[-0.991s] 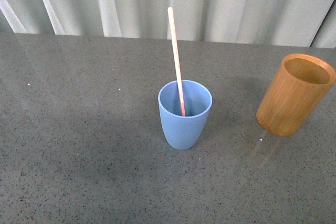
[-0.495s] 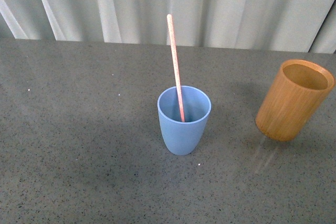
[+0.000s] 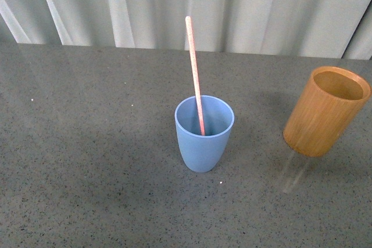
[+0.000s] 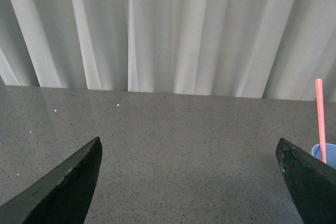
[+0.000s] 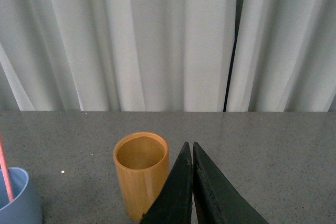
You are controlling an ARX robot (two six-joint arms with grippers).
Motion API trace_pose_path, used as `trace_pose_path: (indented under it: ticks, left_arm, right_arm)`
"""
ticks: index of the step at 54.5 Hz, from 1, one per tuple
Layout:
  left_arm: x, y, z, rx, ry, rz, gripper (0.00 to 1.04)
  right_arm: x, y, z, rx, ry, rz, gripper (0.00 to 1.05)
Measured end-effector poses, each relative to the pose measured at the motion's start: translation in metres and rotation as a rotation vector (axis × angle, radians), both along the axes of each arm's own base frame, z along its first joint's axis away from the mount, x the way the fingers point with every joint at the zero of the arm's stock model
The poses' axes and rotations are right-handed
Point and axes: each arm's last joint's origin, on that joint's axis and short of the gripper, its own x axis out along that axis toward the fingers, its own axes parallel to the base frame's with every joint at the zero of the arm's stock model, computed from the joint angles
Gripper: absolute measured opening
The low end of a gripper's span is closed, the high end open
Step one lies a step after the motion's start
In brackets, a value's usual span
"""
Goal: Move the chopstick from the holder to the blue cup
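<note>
One chopstick [image 3: 195,74] beyond both claws

Pink chopstick [image 3: 195,74]; blue cup [image 3: 202,143]; orange-brown holder [image 3: 322,114].

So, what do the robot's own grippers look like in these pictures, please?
Only the fingers show, in the wrist views. The left gripper has two black, matte, wedge-shaped fingers that taper to tips. The right gripper has the same black pointed fingers. No cables, markings or arm links are visible, and the front view shows neither arm.
</note>
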Motion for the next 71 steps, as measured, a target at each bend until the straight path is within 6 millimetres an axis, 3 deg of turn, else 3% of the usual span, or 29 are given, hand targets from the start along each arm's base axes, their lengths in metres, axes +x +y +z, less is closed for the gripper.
trace_pose_path:
  ticks: [58, 65, 71]
  left_arm:
    - [0.0, 0.0, 0.0, 0.0, -0.001, 0.0, 0.98]
    - [0.0, 0.0, 0.0, 0.0, -0.001, 0.0, 0.98]
    - [0.0, 0.0, 0.0, 0.0, -0.001, 0.0, 0.98]
  right_arm:
    - [-0.025, 0.0, -0.003, 0.0, 0.004, 0.0, 0.01]
    - [-0.025, 0.0, -0.003, 0.0, 0.004, 0.0, 0.19]
    - [-0.025, 0.0, -0.003, 0.0, 0.004, 0.0, 0.46]
